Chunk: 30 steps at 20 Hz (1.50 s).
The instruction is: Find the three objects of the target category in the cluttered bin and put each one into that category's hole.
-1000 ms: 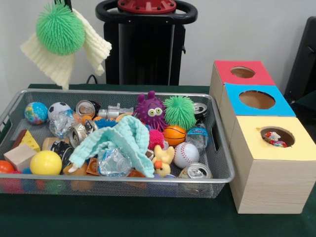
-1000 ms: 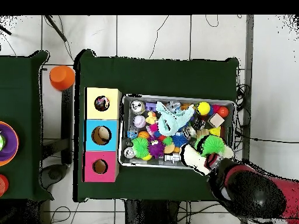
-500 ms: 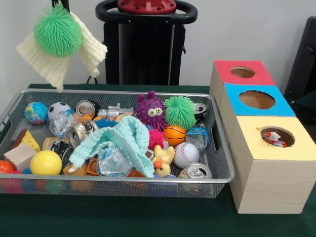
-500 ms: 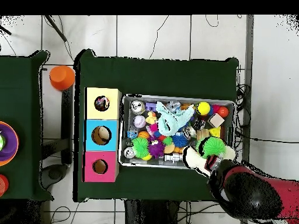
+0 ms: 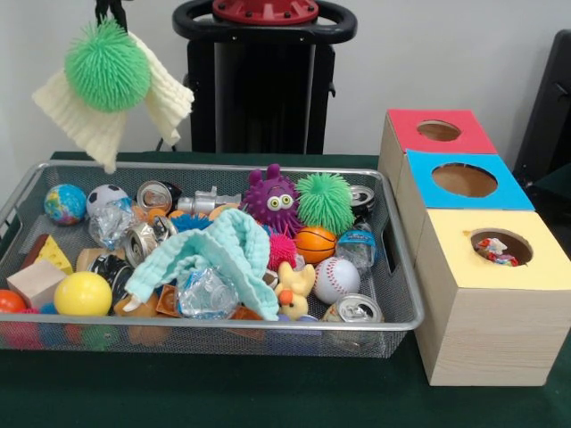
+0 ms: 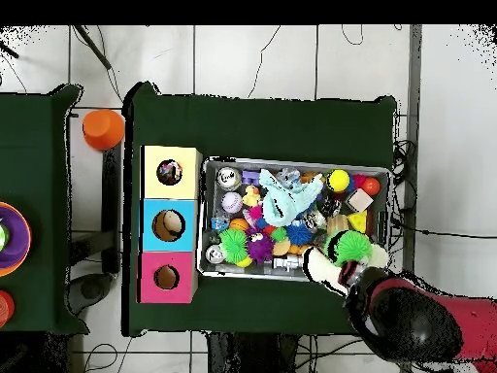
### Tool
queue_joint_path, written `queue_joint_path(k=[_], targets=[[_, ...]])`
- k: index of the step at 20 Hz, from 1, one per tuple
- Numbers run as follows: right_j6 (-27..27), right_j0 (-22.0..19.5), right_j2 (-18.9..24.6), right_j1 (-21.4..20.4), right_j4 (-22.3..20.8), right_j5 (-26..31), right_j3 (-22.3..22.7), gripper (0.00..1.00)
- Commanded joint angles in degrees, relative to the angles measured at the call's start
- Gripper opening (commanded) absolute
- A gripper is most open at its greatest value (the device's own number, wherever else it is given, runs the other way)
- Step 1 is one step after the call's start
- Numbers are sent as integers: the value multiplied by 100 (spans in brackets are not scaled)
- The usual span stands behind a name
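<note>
Gripper (image 5: 109, 11) dangles green ball (image 5: 107, 65), cloth (image 5: 89, 120) drooping.

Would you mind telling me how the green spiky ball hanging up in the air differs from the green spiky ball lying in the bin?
The hanging green spiky ball is held high above the bin's end farthest from the boxes, wrapped with a cream knitted cloth. The bin's green spiky ball rests among clutter beside a purple monster toy, with no cloth. Both are green, round and spiky.

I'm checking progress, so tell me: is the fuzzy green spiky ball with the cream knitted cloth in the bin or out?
Out. The fuzzy green spiky ball and cream knitted cloth hang together above the wire mesh bin.
</note>
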Motion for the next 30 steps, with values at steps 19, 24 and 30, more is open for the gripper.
queue_joint_path(k=[19, 24, 30], targets=[[-220, 815, -1081, 1679, -2249, -829, -895, 0], [-266, 818, -1172, 1844, -2296, -917, -1096, 0], [-322, 845, -1225, 1861, -2290, -934, -1100, 0]])
